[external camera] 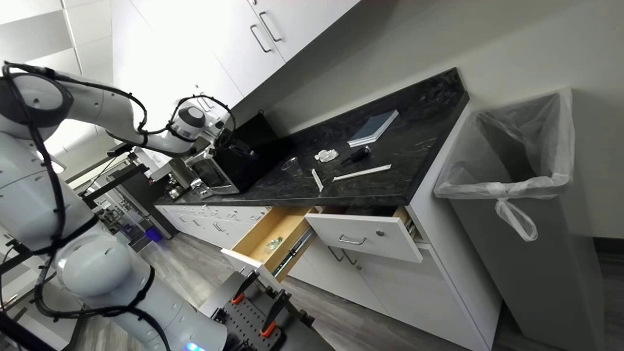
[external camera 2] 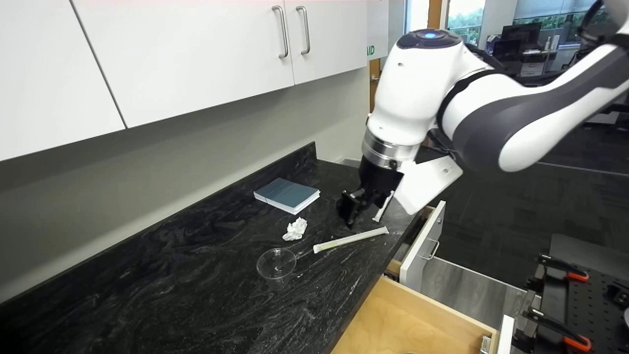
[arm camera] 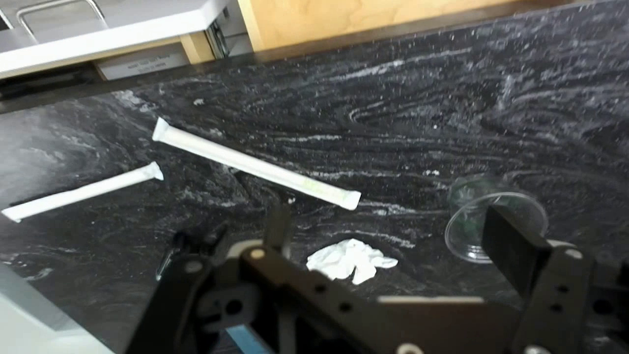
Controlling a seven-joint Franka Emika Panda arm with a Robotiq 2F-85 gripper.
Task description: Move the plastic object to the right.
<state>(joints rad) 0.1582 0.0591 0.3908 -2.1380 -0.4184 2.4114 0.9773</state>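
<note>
A clear plastic cup (external camera 2: 276,265) is on the dark countertop. It also shows in an exterior view (external camera: 292,166) and at the right of the wrist view (arm camera: 464,233). It appears tilted or on its side in the wrist view. My gripper (external camera 2: 355,207) is above the countertop, beyond the cup near the paper-wrapped straws in that exterior view. In the wrist view my gripper (arm camera: 386,221) is open, with its fingers wide apart and nothing held between them. The right finger covers part of the cup in the picture.
Crumpled white paper (arm camera: 346,258), two wrapped straws (arm camera: 255,164) (arm camera: 83,191), a blue-covered book (external camera 2: 287,192) and a black object (external camera: 359,155) lie on the countertop. Two drawers (external camera: 363,236) (external camera: 243,259) stand open below. A lined bin (external camera: 516,253) stands beside the counter.
</note>
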